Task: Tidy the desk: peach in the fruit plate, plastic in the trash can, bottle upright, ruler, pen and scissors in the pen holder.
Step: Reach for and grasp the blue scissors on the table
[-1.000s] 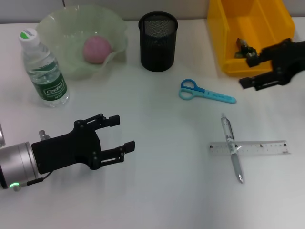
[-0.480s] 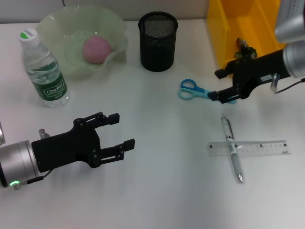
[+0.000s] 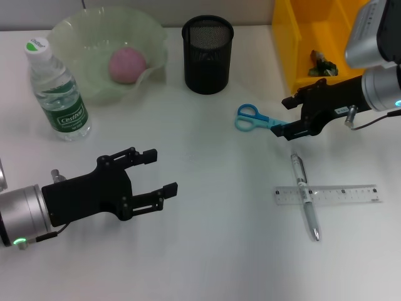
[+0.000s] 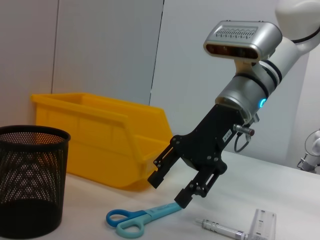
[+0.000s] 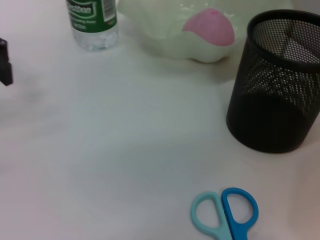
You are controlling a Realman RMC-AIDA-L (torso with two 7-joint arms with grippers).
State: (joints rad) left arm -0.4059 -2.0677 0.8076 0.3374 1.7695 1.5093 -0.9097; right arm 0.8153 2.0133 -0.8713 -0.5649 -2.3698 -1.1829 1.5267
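Observation:
The pink peach lies in the pale green fruit plate. Beside the plate the bottle stands upright. The plastic rests inside the yellow trash can. On the desk the blue scissors lie in front of the black mesh pen holder. My right gripper is open, its fingers straddling the scissors' blade end, seen low over it in the left wrist view. The pen lies across the ruler. My left gripper hovers open at the front left.
The right wrist view shows the scissors' handles, the pen holder, the peach and the bottle. The trash can stands behind the right gripper.
My right gripper has moved from the trash can's front wall leftward and down to the scissors' blade end. The left arm has not moved.

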